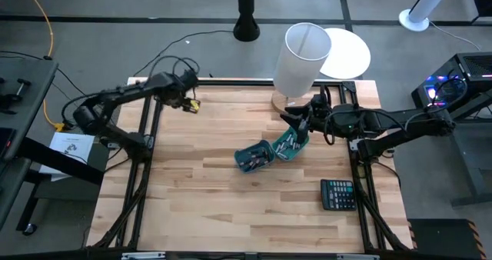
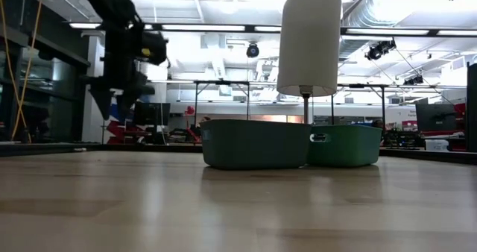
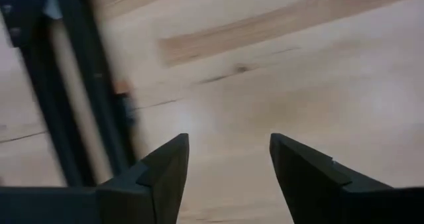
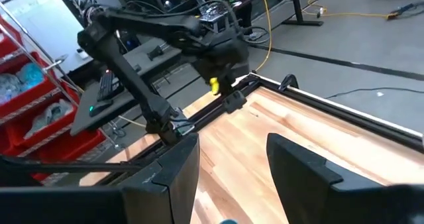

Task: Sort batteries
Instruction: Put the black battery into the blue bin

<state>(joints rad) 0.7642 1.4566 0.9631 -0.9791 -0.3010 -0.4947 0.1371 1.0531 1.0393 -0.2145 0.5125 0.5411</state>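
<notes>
Two small teal bins sit side by side mid-table, the left bin [image 1: 254, 156] [image 2: 253, 144] and the right bin [image 1: 289, 143] [image 2: 346, 145], each resting on its base. Several tiny batteries [image 1: 250, 161] lie in the left one, and more batteries [image 1: 286, 145] in the right one. My right gripper [image 1: 296, 123] [image 4: 232, 141] hovers open above the right bin's far end, out of the low view. My left gripper [image 1: 191, 105] [image 3: 228, 141] hangs open over bare wood near the far left corner, and its arm [image 2: 123, 58] is raised.
A lamp with a white shade [image 1: 304, 56] [image 2: 309, 43] stands at the far edge, just behind the bins. A black calculator [image 1: 338, 192] lies near the right edge. The dark frame rail [image 3: 73, 105] runs close by my left gripper. Bare wood [image 1: 200, 206] spreads across the near half.
</notes>
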